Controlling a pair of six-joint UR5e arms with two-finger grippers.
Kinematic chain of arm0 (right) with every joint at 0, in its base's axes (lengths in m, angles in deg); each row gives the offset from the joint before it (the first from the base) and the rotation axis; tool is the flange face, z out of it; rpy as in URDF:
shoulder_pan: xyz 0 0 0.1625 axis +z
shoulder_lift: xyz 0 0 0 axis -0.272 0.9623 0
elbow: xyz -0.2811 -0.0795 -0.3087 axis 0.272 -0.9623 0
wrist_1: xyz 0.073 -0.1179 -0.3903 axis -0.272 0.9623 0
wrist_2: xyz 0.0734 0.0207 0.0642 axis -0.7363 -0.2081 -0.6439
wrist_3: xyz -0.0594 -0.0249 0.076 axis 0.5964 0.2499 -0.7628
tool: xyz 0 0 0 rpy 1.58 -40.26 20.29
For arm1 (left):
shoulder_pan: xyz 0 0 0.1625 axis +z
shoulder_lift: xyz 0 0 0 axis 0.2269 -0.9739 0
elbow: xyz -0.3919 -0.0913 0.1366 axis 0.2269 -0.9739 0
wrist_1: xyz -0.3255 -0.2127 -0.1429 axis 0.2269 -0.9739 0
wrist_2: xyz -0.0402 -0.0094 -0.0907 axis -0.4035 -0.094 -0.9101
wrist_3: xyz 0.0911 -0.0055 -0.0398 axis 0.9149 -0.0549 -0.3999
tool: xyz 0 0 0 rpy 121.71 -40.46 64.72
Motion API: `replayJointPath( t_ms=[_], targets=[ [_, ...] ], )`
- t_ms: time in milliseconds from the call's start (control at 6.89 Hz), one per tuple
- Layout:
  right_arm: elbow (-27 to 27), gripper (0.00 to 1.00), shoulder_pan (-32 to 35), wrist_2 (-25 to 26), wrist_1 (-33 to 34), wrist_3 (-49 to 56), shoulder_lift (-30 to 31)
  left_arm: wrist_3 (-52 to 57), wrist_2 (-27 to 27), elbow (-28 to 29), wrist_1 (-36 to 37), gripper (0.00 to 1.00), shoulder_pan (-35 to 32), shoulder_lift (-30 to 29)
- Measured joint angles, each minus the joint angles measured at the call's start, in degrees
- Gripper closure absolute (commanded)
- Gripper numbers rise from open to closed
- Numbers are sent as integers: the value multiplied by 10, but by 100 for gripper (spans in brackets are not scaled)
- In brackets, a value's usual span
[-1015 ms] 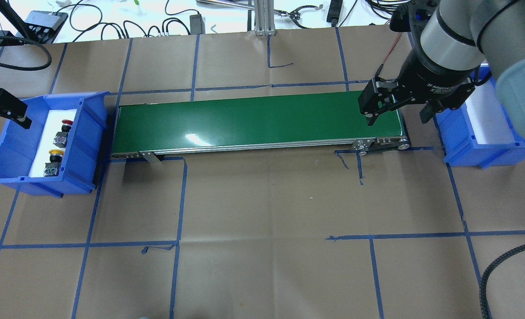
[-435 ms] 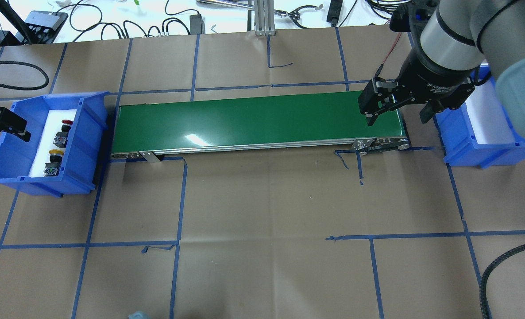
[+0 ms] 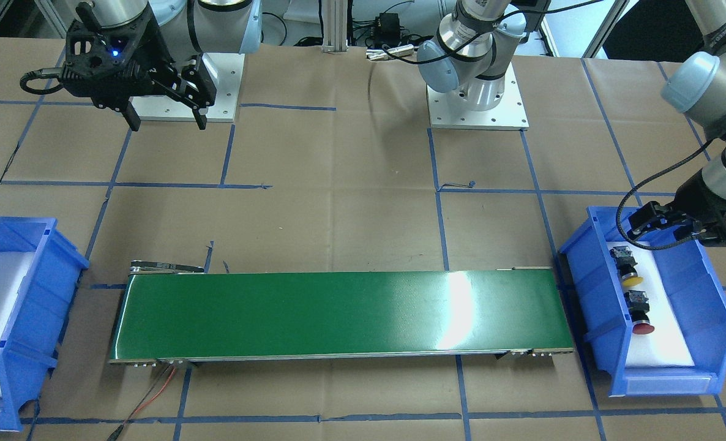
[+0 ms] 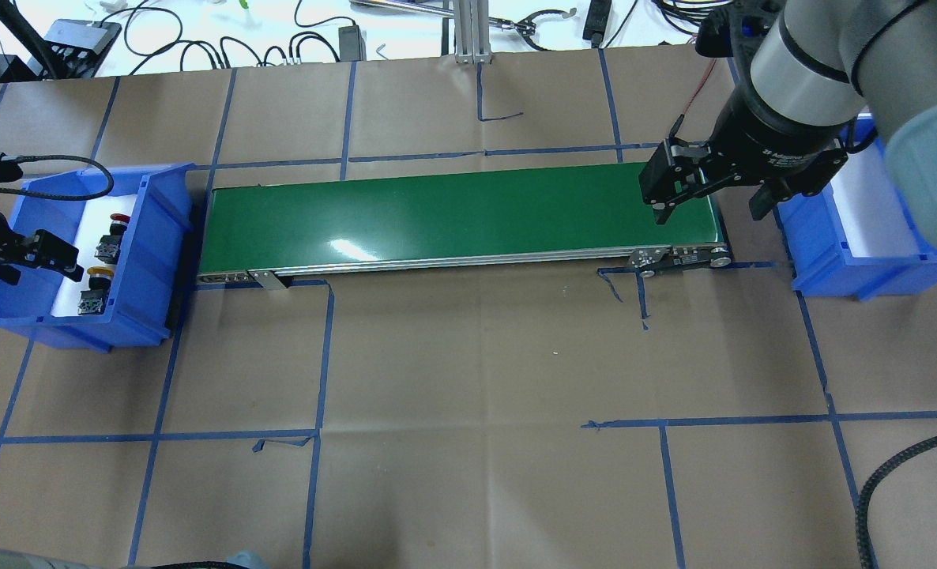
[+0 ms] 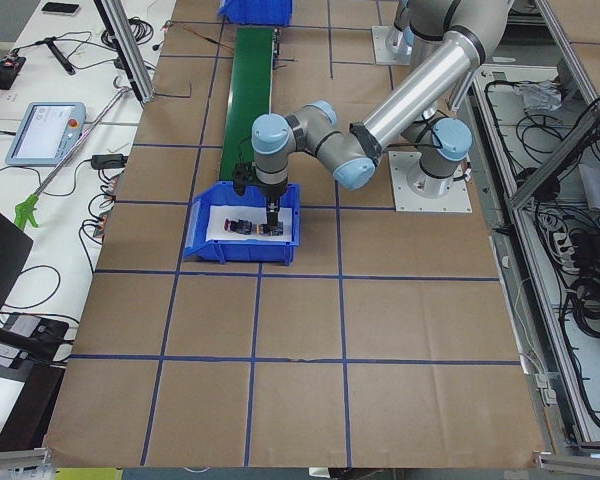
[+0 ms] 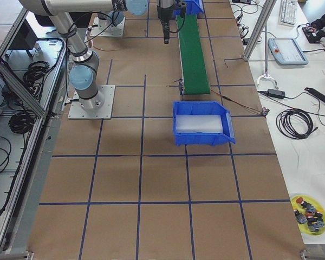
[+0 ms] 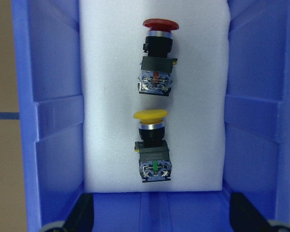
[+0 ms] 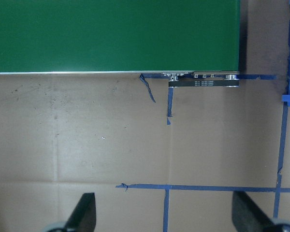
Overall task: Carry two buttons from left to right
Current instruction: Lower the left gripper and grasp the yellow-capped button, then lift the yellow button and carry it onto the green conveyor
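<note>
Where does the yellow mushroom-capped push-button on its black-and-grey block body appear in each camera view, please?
Exterior front-facing: yellow mushroom-capped push-button at right, in the blue plastic bin, above the red push-button.
Overhead exterior: far left, below the red one.
Exterior left: inside the bin, too small to single out.
Exterior right: cannot be made out.
Left wrist-mounted: lower centre.
Right wrist-mounted: not in it.
Shared landmark: the bin at the green conveyor belt's end.

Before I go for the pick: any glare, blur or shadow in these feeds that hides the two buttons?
Left wrist view: sharp and evenly lit, red button and yellow button clear on the white foam. Front-facing view: broad glare patch, on the green belt only. Overhead view: smaller glare on the belt, buttons small but visible. Exterior left view: buttons too small for detail.
</note>
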Motion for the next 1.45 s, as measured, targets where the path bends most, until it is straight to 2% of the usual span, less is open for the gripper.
replayJointPath(
  t_ms=[435, 1305, 1450],
  targets=[
    [0, 0, -3, -1, -1, 0, 0, 0, -1, -33, 66, 1, 0, -27],
    [1, 0, -3, -1, -2, 0, 0, 0, 1, -31, 92, 1, -19, -66],
    [1, 0, -3, -1, -2, 0, 0, 0, 2, -32, 95, 6, -18, -69]
  ],
)
